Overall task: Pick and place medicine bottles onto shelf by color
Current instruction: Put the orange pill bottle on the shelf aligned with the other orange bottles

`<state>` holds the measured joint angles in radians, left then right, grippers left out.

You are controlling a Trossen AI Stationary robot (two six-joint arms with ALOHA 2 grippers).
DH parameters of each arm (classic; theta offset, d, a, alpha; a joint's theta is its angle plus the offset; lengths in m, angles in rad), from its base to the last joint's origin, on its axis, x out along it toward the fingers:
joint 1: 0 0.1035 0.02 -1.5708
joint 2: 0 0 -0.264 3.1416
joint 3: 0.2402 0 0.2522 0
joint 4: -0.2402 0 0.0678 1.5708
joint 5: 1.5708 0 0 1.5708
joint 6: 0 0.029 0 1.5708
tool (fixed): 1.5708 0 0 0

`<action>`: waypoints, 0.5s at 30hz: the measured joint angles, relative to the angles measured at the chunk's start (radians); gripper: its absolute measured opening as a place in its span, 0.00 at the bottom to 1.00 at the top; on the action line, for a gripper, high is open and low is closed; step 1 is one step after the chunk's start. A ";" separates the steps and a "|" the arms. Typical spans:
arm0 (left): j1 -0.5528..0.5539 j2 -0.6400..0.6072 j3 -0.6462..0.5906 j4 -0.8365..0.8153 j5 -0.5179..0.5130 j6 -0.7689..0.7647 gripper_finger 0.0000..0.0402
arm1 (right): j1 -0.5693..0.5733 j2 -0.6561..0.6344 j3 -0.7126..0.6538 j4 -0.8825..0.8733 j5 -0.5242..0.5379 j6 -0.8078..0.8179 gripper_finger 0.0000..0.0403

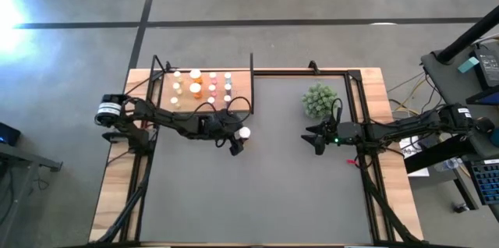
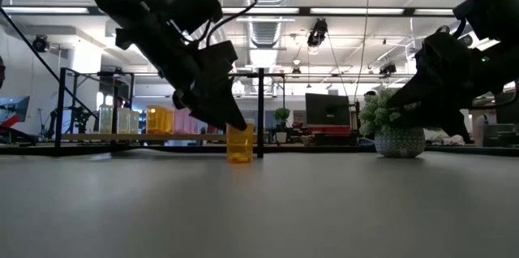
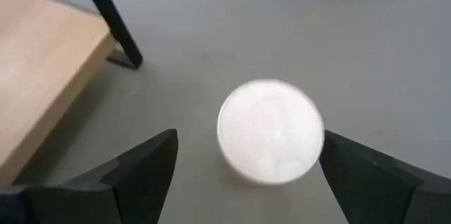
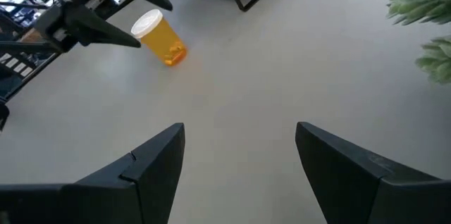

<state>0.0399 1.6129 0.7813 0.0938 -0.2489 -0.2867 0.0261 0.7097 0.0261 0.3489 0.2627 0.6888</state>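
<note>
While we looked from left to right, we used the shelf (image 1: 204,89) as our marker. It was a flat wooden board with a thin black post at its end, and rows of small medicine bottles (image 1: 204,86) already stood on it, yellowish ones, then orange, then pink.

Just past the shelf's near corner, on the grey mat (image 1: 257,178), stood one orange bottle (image 2: 239,144) with a white cap. It was upright and alone. Our left gripper (image 1: 238,140) hung right over it, and its two fingers (image 3: 144,164) stood wide apart, one on each side of the cap, not touching it. It held nothing.

We thought a few things could go wrong. The bottle was small and light, so if one finger reached it first, it could tip over and roll away across the mat. If the fingers closed only on the round cap, the bottle could slip out on the way up. The black post was close too, so a swing toward the shelf could bump it. The bottles on the board stood near each other, and a clumsy drop could knock them down.

Far from the shelf, by the green plant (image 1: 319,100), our right gripper (image 1: 318,143) waited with its fingers apart and empty.
</note>
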 joint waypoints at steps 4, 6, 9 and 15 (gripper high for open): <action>0.000 0.005 0.000 0.005 -0.001 -0.015 0.80 | 0.000 0.000 0.000 0.000 0.000 0.000 0.65; 0.000 0.008 0.000 0.005 -0.017 -0.011 0.80 | 0.000 0.000 0.000 0.000 0.000 0.000 0.65; 0.000 0.009 0.000 0.004 -0.021 0.016 0.78 | 0.000 0.000 0.000 0.000 0.000 0.000 0.65; 0.000 0.009 0.002 0.004 -0.021 0.085 0.66 | 0.000 0.000 0.000 0.000 0.000 0.000 0.65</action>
<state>0.0399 1.6215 0.7837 0.0974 -0.2702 -0.2015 0.0257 0.7097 0.0261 0.3492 0.2626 0.6888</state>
